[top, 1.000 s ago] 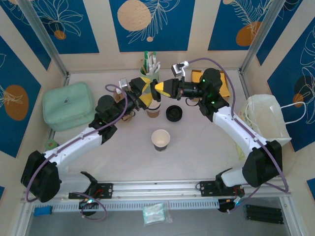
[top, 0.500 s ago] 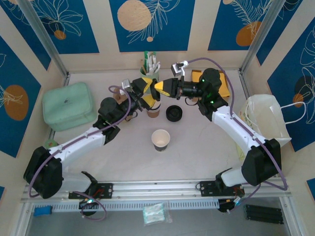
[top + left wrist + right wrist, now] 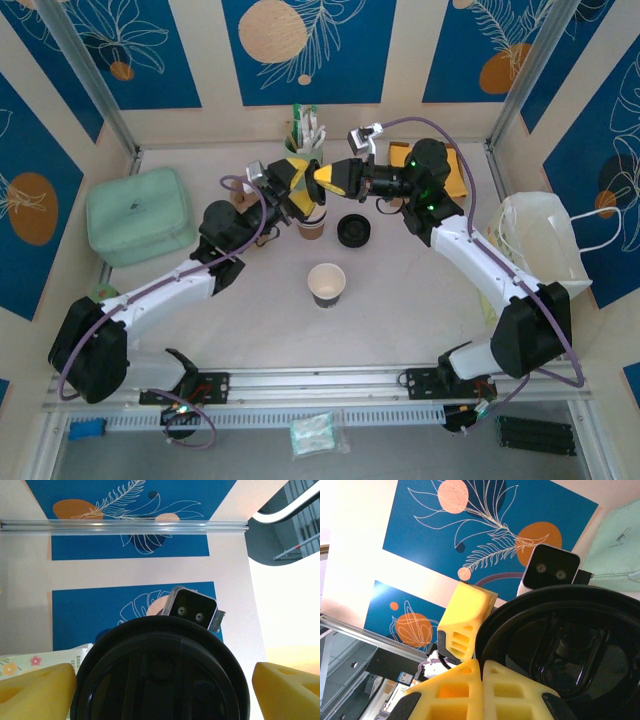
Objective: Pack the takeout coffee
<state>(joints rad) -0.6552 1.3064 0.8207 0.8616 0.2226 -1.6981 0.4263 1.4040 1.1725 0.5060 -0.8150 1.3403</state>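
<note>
Your left jaws stand open, one yellow finger [image 3: 35, 692] on each side of the black lid [image 3: 160, 680] of the takeout coffee [image 3: 311, 228], with only a sliver of gap between each finger and the lid's rim; your right jaws are closed, their two fingers [image 3: 455, 690] pressed together at the near edge of that same lid, and they hold it by the rim. Seen from above, both arms meet over the cup, which stands upright on the worktop [image 3: 400, 320] just past centre toward 12 o'clock; your left arm reaches in from 8 o'clock, your right from 4 o'clock.

Room is tight around the cup: a loose black lid [image 3: 353, 231] lies just beside it at 3 o'clock; a holder [image 3: 305, 135] with packets and sticks standing in it sits close behind at 12 o'clock. Patterned walls close the worktop at 9, 12 and 3 o'clock; a metal rail [image 3: 320, 380] runs along the 6 o'clock edge. Your widest bare stretch lies between centre and 6 o'clock, broken by one lidless paper cup [image 3: 327, 284], upright, mouth up, white inside.

A green pouch [image 3: 138, 213] lies closed against the 9 o'clock wall, well apart from the cup; a white plastic bag [image 3: 540, 240] stands at 3 o'clock beside your right arm, and what it holds cannot be made out.
</note>
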